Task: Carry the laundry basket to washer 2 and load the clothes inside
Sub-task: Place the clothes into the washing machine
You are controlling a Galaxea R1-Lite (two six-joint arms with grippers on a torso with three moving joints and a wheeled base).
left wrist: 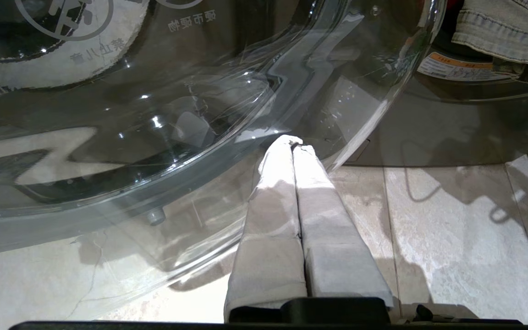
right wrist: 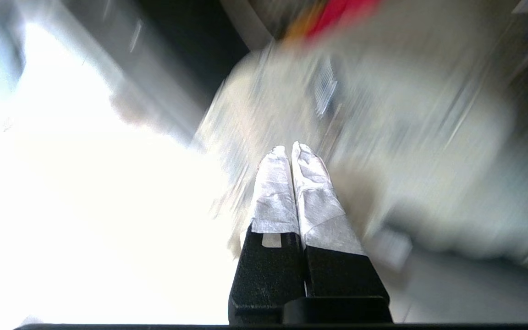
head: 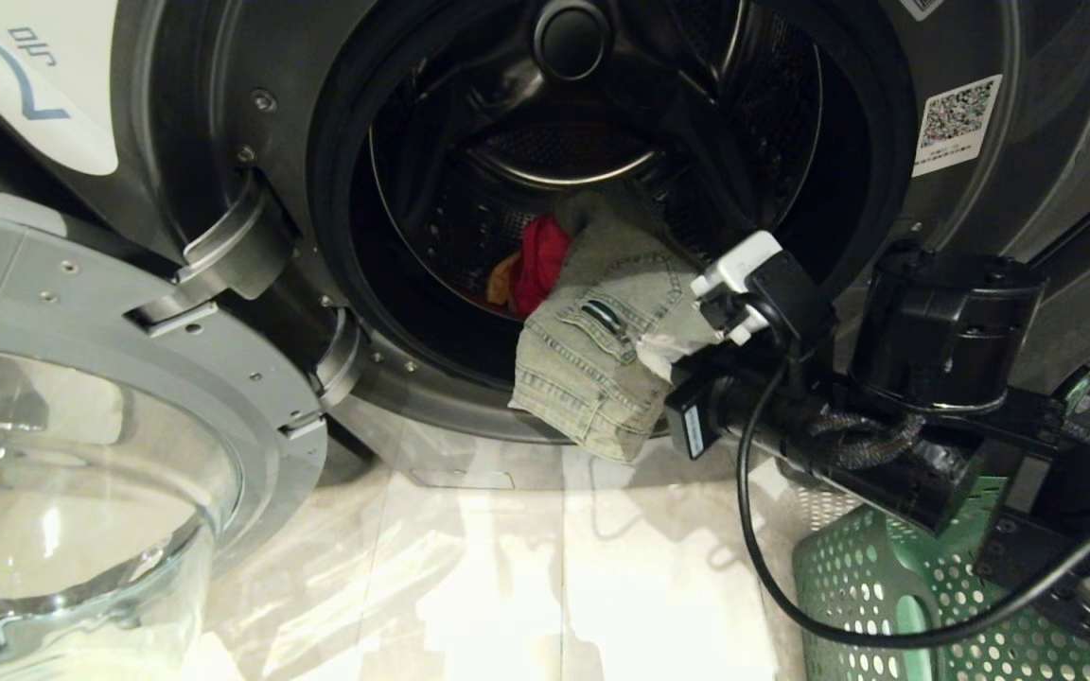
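Note:
Washer 2 (head: 223,123), dark grey with a blue "2" on its white label, stands with its door (head: 110,378) swung open to the left. Inside the drum lie a pink-red garment (head: 541,265) and a bit of yellow (head: 501,280). A grey-green denim garment (head: 592,350) hangs over the drum's lip, half out. My right gripper (head: 654,355) is shut, its white-wrapped tips against the garment's right edge; in the right wrist view nothing shows between the right gripper's (right wrist: 290,149) fingers. The green laundry basket (head: 886,596) sits on the floor at lower right, under the right arm. My left gripper (left wrist: 295,143) is shut and empty beside the glass door (left wrist: 154,137).
The open door's glass bowl (head: 62,530) juts out at lower left. Pale tiled floor (head: 526,586) lies between the door and the basket. A black cable (head: 753,530) loops down from the right arm. A QR sticker (head: 957,123) is on the washer's front.

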